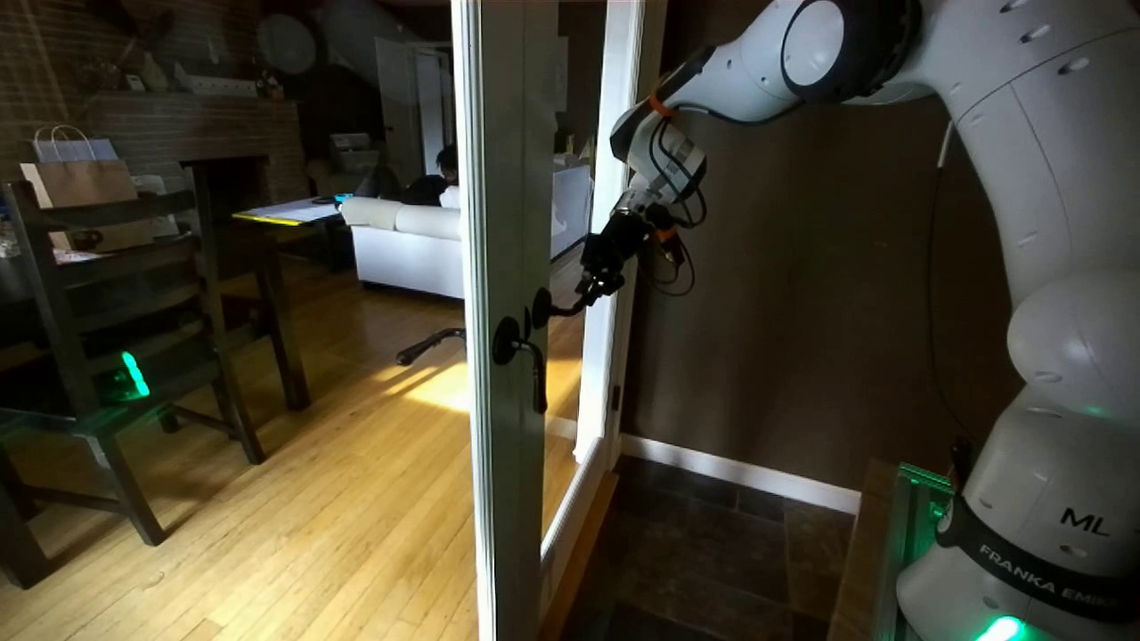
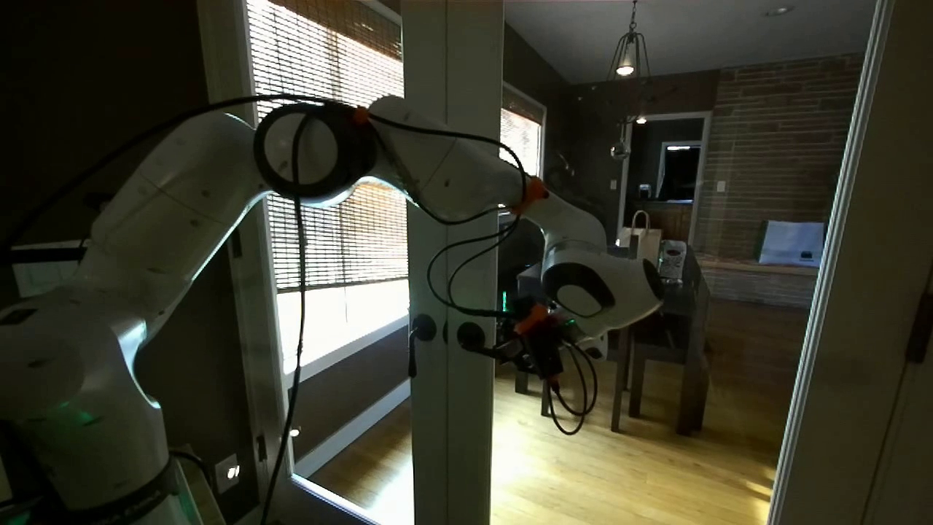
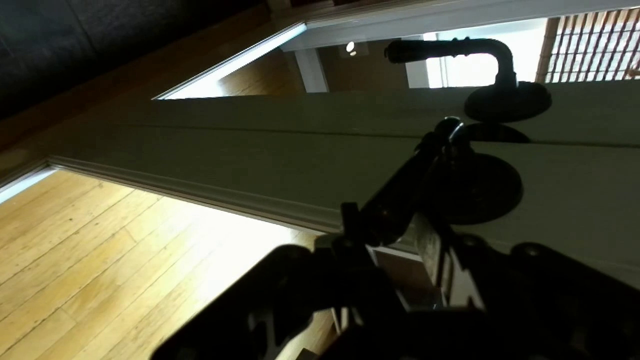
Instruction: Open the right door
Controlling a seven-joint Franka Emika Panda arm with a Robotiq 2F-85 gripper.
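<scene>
The end effector [image 3: 387,227] is right up at the door hardware, one finger [image 3: 350,220] to each side of the free end of a dark lever handle [image 3: 407,185]; whether they are clamped on it or merely around it, I can't tell. That lever is on the right door [image 2: 472,437], near its left edge, and the door's tall glass pane [image 2: 751,343] spreads away to the right of the end effector as far as a bright frame edge [image 2: 829,262]. Close on the left runs the seam [image 3: 300,131] with the left leaf [image 2: 430,452], and just past that a second handle [image 3: 440,48] points straight down, the nearest obstruction. Loose cables [image 2: 571,434] loop beside the end effector, and the white arm [image 2: 197,168] reaches across in front of the left leaf. Below it there's open air down to dark tile floor [image 1: 712,534], with a brown wall [image 1: 802,294] off to its right in an exterior view. Farther out, beyond the glass, I see wood flooring [image 1: 374,516], a dark ladder-back chair [image 1: 134,261], a paper bag [image 1: 85,182] behind it and a white sofa [image 1: 405,258].
</scene>
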